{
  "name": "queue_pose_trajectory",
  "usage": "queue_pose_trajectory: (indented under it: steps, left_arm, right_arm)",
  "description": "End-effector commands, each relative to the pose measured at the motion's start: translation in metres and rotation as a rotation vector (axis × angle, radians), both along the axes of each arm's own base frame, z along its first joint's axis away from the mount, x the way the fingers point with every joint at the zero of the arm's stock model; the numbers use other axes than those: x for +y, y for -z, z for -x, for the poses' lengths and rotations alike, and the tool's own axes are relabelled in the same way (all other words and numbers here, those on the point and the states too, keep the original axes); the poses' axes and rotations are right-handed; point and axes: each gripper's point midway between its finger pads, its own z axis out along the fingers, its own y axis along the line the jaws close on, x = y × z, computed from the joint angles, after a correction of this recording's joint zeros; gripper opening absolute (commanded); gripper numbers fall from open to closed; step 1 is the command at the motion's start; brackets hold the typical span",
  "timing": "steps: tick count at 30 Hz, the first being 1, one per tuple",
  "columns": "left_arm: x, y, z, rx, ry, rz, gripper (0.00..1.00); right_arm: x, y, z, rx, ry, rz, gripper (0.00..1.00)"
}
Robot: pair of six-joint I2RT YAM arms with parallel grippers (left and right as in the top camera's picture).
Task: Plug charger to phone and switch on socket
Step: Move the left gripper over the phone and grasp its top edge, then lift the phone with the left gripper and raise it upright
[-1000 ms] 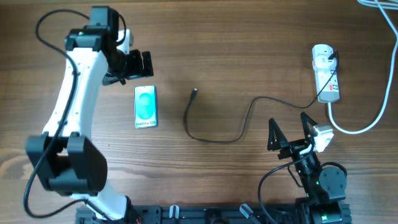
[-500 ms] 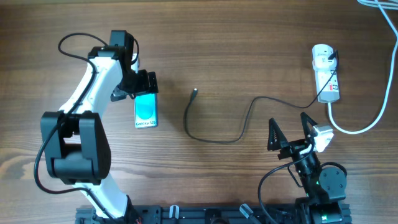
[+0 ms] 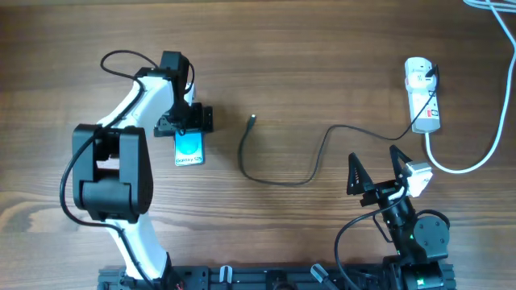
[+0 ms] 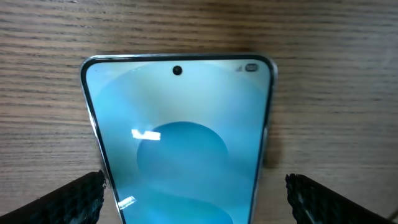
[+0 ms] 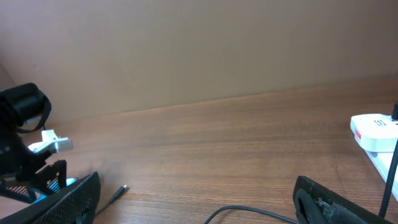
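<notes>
While the left gripper (image 3: 191, 121) straddles the phone (image 3: 189, 148), jaws apart, we should centre and close gently on its edges.

The desk (image 3: 322, 64) is brown wood with a fine streaked grain and a matt, low-sheen finish. The phone (image 4: 180, 143) has a smooth, glossy glass screen that catches small white reflections, edged by a thin, shiny frame that looks metallic. The left fingers (image 4: 78, 199) are matt black with a rough diamond-knurled texture, the charger (image 3: 252, 121) is dull black, and the socket (image 3: 421, 101) is smooth white plastic.
</notes>
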Motion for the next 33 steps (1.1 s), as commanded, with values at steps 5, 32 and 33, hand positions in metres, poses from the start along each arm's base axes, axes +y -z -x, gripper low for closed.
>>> queue_pose_trajectory:
  steps: [5,32,33]
  left_arm:
    - [0.006,0.013,0.007,0.038,-0.009,-0.035,1.00]
    - [0.006,0.029,0.019,0.053,-0.080,-0.035,0.82]
    - [0.006,0.029,0.019,0.053,-0.080,-0.035,0.78]
  right_arm:
    - [-0.001,-0.002,0.000,-0.006,0.010,-0.008,1.00]
    - [-0.001,-0.002,0.000,-0.006,0.010,-0.008,1.00]
    - [-0.001,-0.002,0.000,-0.006,0.010,-0.008,1.00]
